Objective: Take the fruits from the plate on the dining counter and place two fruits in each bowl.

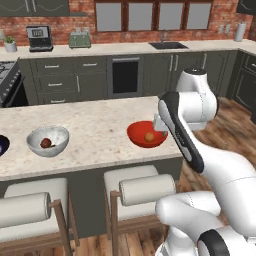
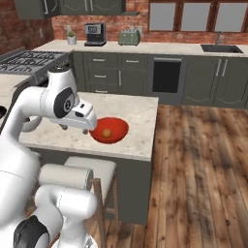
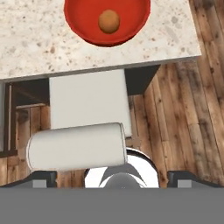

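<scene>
We note the long beige speckled stone dining counter [image 1: 100, 135] over its dark grey base, with two white-cushioned wooden stools [image 1: 135, 190] tucked under the near edge and a wood-plank floor [image 2: 203, 160] to the side. On it sits the round flat dark plate [image 1: 2, 145], cut by the left edge of the left base view, so we cannot tell what it holds. Beside it stands the mottled grey-white deep bowl [image 1: 48, 140] with one dark red-brown fruit [image 1: 45, 143]; well apart, near the counter's end, the glossy red deep bowl [image 1: 146, 134] holds one orange fruit [image 1: 149, 136]. The two-finger gripper [image 2: 86, 127] hangs just beside the red bowl's rim; its jaws are parted. Judged risk: each bowl lacks one fruit, and swinging toward the plate could knock the red bowl's rim toward the nearby edge.
</scene>
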Available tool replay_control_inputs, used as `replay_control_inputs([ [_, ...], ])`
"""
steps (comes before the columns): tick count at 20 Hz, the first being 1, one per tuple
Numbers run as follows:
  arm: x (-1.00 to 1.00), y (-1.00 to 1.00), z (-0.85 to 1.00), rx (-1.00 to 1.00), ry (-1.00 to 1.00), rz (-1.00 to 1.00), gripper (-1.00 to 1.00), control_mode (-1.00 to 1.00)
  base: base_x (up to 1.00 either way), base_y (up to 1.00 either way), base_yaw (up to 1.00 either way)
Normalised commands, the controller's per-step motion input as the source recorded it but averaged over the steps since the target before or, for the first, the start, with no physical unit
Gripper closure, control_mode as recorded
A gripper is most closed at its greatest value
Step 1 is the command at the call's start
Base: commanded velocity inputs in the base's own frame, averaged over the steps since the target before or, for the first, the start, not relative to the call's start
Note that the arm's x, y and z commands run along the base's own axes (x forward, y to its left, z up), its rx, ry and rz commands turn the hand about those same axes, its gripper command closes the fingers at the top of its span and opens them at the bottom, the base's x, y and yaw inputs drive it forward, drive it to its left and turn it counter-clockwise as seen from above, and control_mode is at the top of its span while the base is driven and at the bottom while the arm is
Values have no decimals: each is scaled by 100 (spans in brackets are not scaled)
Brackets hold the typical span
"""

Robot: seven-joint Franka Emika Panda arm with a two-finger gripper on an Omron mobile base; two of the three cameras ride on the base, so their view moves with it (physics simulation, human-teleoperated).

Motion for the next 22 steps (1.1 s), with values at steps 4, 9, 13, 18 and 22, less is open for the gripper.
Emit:
replay_control_inputs([
  [4,0,0,0,0,0,0,-100,100,-100,64,17],
  [9,0,0,0,0,0,0,-100,100,-38,100,6],
  [13,0,0,0,0,0,0,-100,100,0,100,0],
  [18,0,0,0,0,0,0,-100,100,21,100,0],
  [22,0,0,0,0,0,0,-100,100,38,100,0],
])
